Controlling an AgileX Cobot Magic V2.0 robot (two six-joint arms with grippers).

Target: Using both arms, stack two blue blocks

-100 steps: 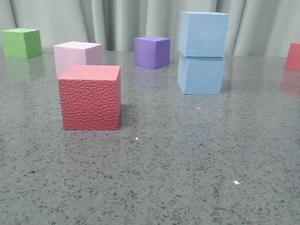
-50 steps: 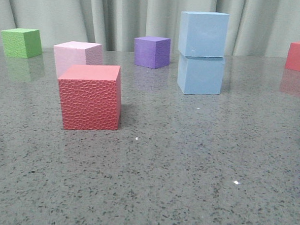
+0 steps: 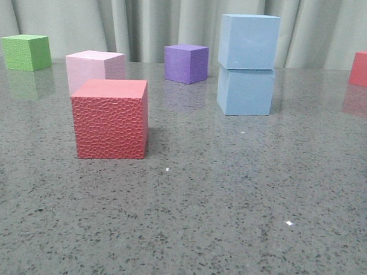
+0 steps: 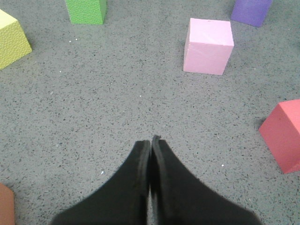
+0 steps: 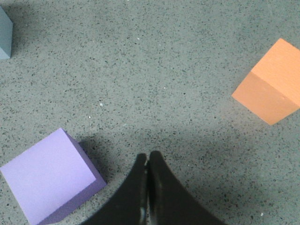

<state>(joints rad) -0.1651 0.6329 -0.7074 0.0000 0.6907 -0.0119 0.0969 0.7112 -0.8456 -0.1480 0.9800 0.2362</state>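
Black fingers of the left gripper (image 4: 150, 154) press together with nothing between them, above bare grey table (image 4: 93, 117), near a pink cube (image 4: 208, 46) and a red cube (image 4: 285, 136). The right gripper (image 5: 147, 166) is likewise closed and empty, beside a purple cube (image 5: 49, 176). Farther out, one blue block (image 3: 249, 41) sits squarely on the other blue block (image 3: 246, 91), right of another purple cube (image 3: 186, 63)

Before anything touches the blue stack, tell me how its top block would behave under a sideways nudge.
The top blue block looks matte and foam-like, so it is probably light and would move easily. Flat faces mean it should slide, not roll. It sits nearly flush on the lower blue block, with nothing bracing it, so a firm push could slide it off the edge or topple the stack.
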